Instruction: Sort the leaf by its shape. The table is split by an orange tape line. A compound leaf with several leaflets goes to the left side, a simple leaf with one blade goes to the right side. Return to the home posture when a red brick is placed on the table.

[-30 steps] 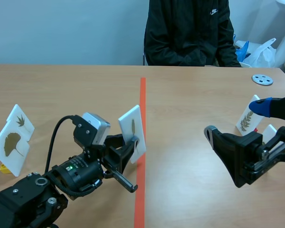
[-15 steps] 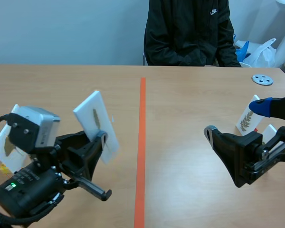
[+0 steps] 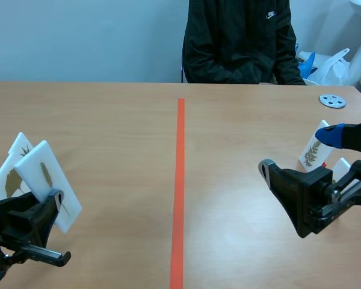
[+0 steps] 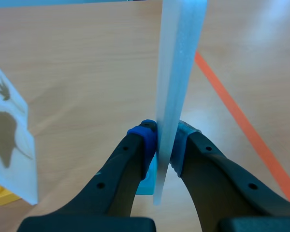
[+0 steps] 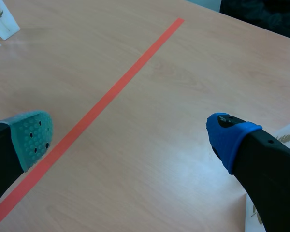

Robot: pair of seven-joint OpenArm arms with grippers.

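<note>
My left gripper (image 4: 162, 140) is pinched narrow on the leaf card (image 4: 176, 63), pads pressing both faces near its lower edge. My right gripper (image 5: 135, 135) hangs wide open, holding nothing. Since a second ago the left arm has swung the card from the orange tape line (image 3: 179, 180) to the table's (image 3: 240, 120) far left, just before the ginkgo card (image 3: 6, 180). It's thin, white, tilted, with one narrow brownish leaf.

Left gripper (image 4: 164, 140), at eight o'clock in the scene view, is clamping an upright leaf card (image 4: 176, 58); right gripper (image 5: 130, 136), at four o'clock, is holding its fingers wide apart.
</note>
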